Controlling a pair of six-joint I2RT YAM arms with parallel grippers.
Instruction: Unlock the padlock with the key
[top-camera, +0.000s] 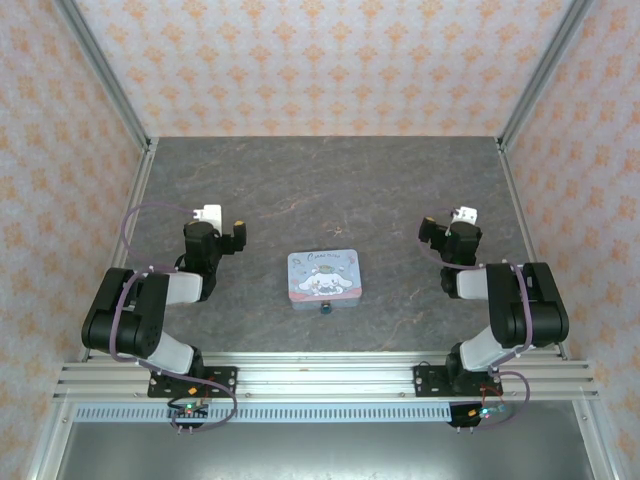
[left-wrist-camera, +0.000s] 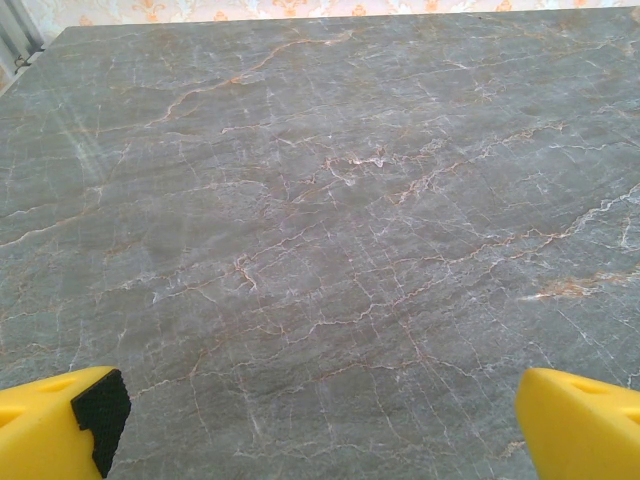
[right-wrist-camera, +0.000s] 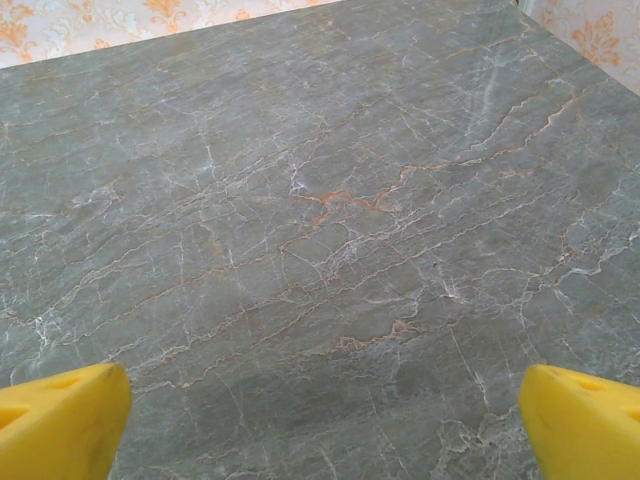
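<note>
From the left gripper (left-wrist-camera: 320, 430), gaping and empty over bare table (left-wrist-camera: 330, 200), reach right toward the padlock (top-camera: 326, 307), tucked against the near edge of the tin box (top-camera: 323, 275) mid-table. Locate the key first; too small to make out here. Bring in the right gripper (right-wrist-camera: 320, 425), equally spread and empty, slowly for steadying.

**Spread yellow fingers over veined stone**

The right gripper (right-wrist-camera: 320, 430) hangs above a grey, marble-patterned tabletop (right-wrist-camera: 330, 230) threaded with white and rust-orange veins. Its two yellow plastic fingers (right-wrist-camera: 60, 415) sit in the bottom corners, standing wide apart, with bare stone between them. A pale wallpaper with an orange floral print (right-wrist-camera: 110, 22) lines the far edge and the top right corner.
</note>
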